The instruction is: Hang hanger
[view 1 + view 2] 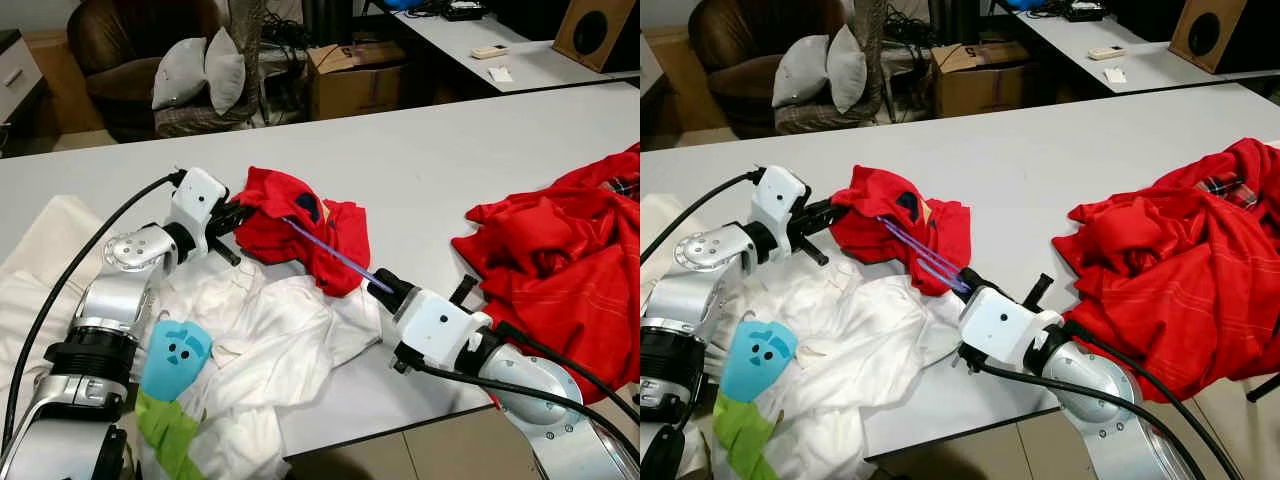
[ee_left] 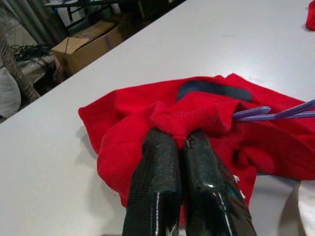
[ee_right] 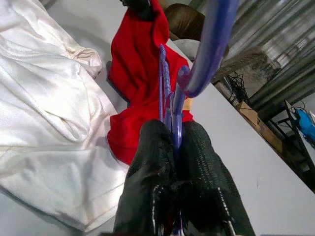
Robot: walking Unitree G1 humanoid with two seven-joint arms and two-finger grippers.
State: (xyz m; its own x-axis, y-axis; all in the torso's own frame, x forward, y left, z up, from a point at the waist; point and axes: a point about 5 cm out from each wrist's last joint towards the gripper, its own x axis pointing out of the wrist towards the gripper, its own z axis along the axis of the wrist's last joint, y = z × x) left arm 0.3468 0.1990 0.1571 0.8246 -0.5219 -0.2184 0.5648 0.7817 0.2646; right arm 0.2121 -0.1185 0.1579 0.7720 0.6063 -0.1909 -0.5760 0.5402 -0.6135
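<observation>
A small red garment (image 1: 300, 228) lies bunched on the white table (image 1: 430, 160), with a purple plastic hanger (image 1: 335, 255) running into it. My left gripper (image 1: 240, 213) is shut on a pinched fold at the garment's left edge (image 2: 189, 118). My right gripper (image 1: 383, 283) is shut on the hanger's near end, and the purple hook (image 3: 209, 44) curves up past its fingers (image 3: 152, 162). The hanger's far part is hidden inside the red cloth.
A white garment (image 1: 270, 340) lies crumpled under my left arm. A light-blue item with a face (image 1: 175, 355) and a green cloth (image 1: 165, 430) lie at the near left. A large red pile (image 1: 560, 260) covers the right. Boxes, cushions and a chair stand beyond the table.
</observation>
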